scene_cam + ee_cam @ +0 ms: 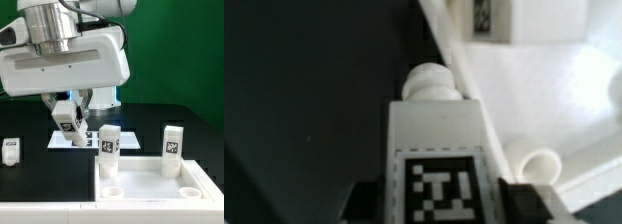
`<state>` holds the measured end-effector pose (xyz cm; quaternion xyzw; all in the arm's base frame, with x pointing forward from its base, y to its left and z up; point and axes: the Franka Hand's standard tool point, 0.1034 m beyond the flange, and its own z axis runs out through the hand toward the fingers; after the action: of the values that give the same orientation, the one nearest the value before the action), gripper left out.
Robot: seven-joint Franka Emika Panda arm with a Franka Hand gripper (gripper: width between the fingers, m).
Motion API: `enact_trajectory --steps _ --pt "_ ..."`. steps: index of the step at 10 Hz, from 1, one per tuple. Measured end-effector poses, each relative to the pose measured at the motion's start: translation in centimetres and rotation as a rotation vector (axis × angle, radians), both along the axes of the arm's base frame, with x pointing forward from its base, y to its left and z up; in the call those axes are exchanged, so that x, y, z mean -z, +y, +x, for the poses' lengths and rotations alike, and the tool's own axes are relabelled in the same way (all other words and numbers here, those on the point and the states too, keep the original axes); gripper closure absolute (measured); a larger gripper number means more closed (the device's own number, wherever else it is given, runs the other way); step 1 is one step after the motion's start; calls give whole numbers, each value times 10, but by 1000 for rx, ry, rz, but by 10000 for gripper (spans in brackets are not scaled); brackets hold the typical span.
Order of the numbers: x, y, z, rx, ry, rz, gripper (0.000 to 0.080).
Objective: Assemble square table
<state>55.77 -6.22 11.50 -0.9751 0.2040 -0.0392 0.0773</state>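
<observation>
Nearest in the exterior view, the square slab (150,190) lies flat on the dark counter (40,185), raised rim upward. Its two near corner sockets (110,188) (190,191) are open and unfilled. At the slab's far edge two legs stand upright, tags facing the camera: one at the far corner on the exterior view's left (108,143), the other toward the exterior view's right (173,141). How deeply either is seated cannot be told. Well apart, at the exterior view's left edge, a loose leg (10,152) rests on the counter. Beyond the slab's left far corner, the jaws are clenched on a fourth leg, the held leg (67,119), one finger on each side. It hangs tilted, tag outward, over the dark counter in front of the marker board (82,138), beside the slab and not above it. Whether its lower end touches the counter cannot be told. The wrist view confirms the grasp: the held leg (439,140) fills the gap between the jaws, its rounded peg end pointing away over dark counter just beside the slab's rim (562,100). One round socket (541,165) shows near the held leg, and another tagged leg (491,18) stands farther along the slab. Farthest back, the glossy white robot body (65,60) hangs above the jaws.
</observation>
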Motion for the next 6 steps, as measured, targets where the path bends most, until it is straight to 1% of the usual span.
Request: enact_trajectory --steps 1,2,3,4,5,6 --pt "-8 11 17 -11 -61 -42 515" --pt "-16 29 33 -50 -121 -64 515" --pt "-20 39 50 -75 -204 -96 515" --pt "-20 47 59 -99 -277 -129 515" --pt "-20 43 59 -81 -352 -169 515" --pt "-14 44 52 -85 -328 -163 515"
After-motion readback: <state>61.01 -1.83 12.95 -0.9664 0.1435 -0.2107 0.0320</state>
